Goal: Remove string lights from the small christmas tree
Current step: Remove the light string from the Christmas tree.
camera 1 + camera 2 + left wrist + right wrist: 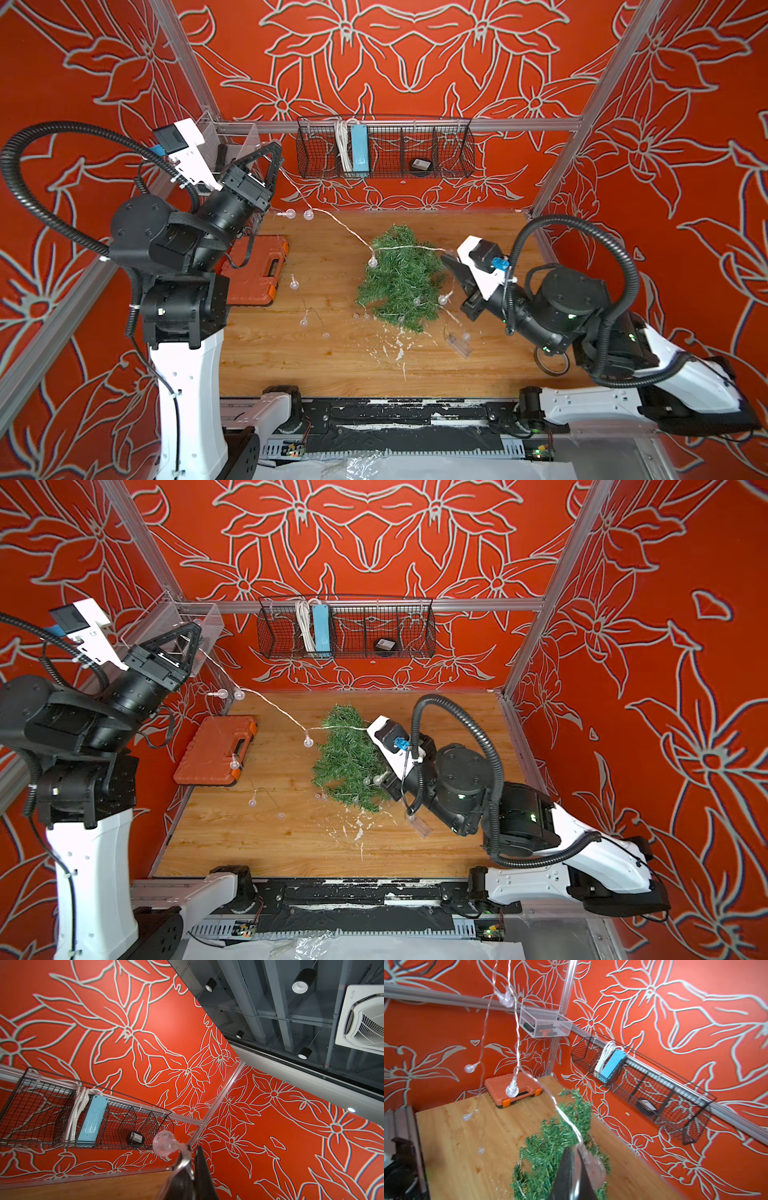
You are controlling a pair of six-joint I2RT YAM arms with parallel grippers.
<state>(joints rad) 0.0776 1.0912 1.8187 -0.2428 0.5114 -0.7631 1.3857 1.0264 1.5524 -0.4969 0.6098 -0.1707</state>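
Left gripper high near back-left corner, clamped on string lights; right gripper clamped on same wire over small christmas tree, lying mid-table. Strand draped across tree: loops best lifted upward, tree kept down, snags avoided. Label on blue power strip unreadable.

Both arms have black round joints on white shells with small screws. A black ribbed hose curves along the left arm, another along the right arm. Each wrist has a white camera bracket and a blue plug. The left gripper and right gripper are black.
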